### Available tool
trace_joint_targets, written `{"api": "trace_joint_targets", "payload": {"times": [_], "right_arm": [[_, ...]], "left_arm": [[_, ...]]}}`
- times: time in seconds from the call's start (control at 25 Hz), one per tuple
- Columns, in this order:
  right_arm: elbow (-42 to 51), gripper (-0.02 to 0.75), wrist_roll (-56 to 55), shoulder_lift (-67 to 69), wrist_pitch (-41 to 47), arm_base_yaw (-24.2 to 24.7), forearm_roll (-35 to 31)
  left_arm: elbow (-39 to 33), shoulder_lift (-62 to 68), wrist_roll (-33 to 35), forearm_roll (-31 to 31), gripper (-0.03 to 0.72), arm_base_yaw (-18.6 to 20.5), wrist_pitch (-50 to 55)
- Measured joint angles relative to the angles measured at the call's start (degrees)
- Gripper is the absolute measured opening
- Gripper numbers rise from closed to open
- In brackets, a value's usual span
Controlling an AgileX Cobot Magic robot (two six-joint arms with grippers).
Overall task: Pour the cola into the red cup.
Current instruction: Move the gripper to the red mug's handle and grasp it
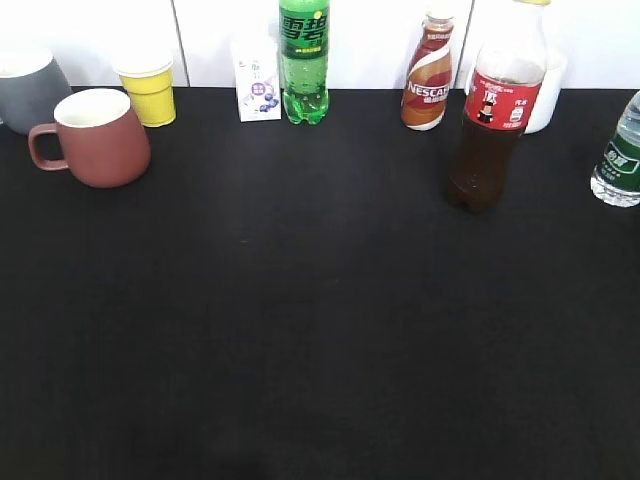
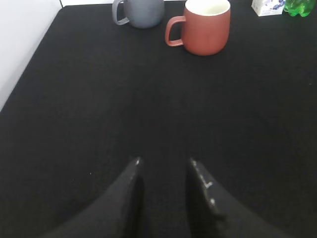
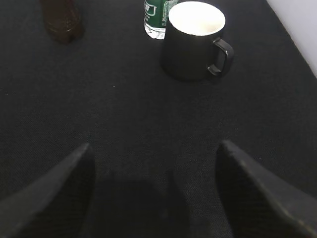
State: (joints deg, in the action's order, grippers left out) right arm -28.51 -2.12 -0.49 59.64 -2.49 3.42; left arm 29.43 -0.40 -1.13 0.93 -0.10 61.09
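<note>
The cola (image 1: 495,130) stands upright in the upper right of the exterior view, on the black table (image 1: 300,330), just beside the Nescafe bottle (image 1: 428,75), while the red cup (image 1: 98,137) sits at the upper left, in front of the grey mug (image 1: 28,88) and yellow paper cup (image 1: 150,90). The left gripper (image 2: 164,166) hangs well above bare cloth, jaws narrowly parted and empty; the right gripper (image 3: 154,151) is spread wide, holding nothing, with a dark mug (image 3: 194,40) ahead of it
</note>
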Motion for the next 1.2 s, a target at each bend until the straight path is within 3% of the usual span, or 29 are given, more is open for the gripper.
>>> {"api": "trace_joint_targets", "payload": {"times": [0.4, 0.52, 0.6, 0.68, 0.72, 0.76, 0.96, 1.2], "right_arm": [[0.00, 0.573, 0.00, 0.00, 0.00, 0.00, 0.00], [0.00, 0.573, 0.00, 0.00, 0.00, 0.00, 0.00], [0.00, 0.573, 0.00, 0.00, 0.00, 0.00, 0.00], [0.00, 0.573, 0.00, 0.00, 0.00, 0.00, 0.00], [0.00, 0.573, 0.00, 0.00, 0.00, 0.00, 0.00], [0.00, 0.573, 0.00, 0.00, 0.00, 0.00, 0.00], [0.00, 0.573, 0.00, 0.00, 0.00, 0.00, 0.00], [0.00, 0.573, 0.00, 0.00, 0.00, 0.00, 0.00]], "left_arm": [[0.69, 0.44, 0.00, 0.00, 0.238, 0.00, -1.24], [2.99, 8.49, 4.25, 0.00, 0.398, 0.00, -22.05], [2.99, 17.95, 4.59, -0.52, 0.449, 0.00, -36.50], [2.99, 29.73, 4.71, -0.93, 0.452, 0.00, -54.91], [2.99, 32.83, 4.71, -0.93, 0.451, -0.05, -58.83], [2.99, 41.47, 4.71, -3.81, 0.447, -0.88, -67.11], [-5.33, 63.96, 4.71, -11.12, 0.445, -9.89, -91.89], [-6.09, 85.30, 4.71, -11.98, 0.441, -10.36, -107.99]]}}
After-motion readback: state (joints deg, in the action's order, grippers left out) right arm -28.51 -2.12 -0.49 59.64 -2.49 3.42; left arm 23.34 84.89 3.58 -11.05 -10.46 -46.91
